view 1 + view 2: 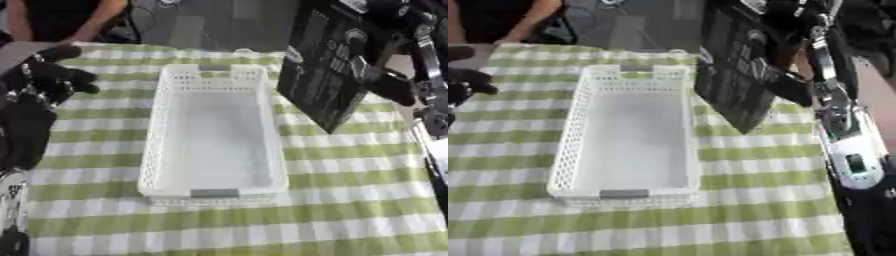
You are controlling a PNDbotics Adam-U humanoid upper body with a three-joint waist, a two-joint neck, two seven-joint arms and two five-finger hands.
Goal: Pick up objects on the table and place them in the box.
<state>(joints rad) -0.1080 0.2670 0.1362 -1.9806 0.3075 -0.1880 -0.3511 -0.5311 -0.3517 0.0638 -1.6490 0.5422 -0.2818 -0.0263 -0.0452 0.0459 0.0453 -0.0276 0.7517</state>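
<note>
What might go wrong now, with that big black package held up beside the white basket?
The black package hangs tilted in the right hand, its lower corner outside the white basket, so it could land on the checked tablecloth. It also looks large beside the basket's opening and might catch the rim. The left hand hovers close by and could nudge the basket.

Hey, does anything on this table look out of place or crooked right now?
Only the black packet: the right hand holds it tilted in the air beside the white basket, one corner pointing down. The basket looks empty and undamaged; nothing is spilled.
</note>
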